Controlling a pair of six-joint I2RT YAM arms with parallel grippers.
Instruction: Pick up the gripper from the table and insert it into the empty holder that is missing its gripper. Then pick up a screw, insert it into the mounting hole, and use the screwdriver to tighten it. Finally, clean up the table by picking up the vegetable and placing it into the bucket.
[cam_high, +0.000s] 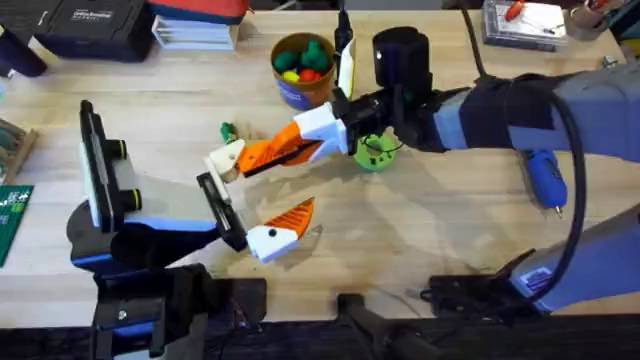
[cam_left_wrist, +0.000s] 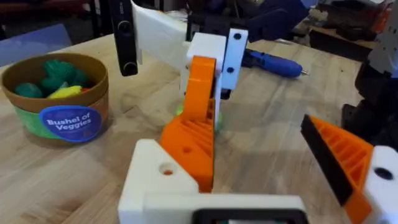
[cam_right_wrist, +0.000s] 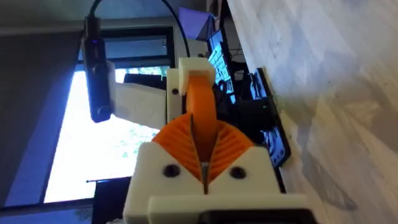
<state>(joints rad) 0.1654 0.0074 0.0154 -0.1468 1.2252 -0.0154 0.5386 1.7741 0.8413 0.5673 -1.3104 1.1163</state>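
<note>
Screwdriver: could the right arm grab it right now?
Probably not yet: the right gripper has its jaws shut on the orange gripper piece. The screwdriver itself lies uncovered beside that arm.

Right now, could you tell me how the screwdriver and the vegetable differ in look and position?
The screwdriver is blue and pen-shaped with a thin metal bit; the vegetable is green and knobbly. The screwdriver is much longer than the vegetable. The screwdriver lies far to the right; the vegetable lies left of the middle, not far from the bucket. Both lie loose on the table.
</note>
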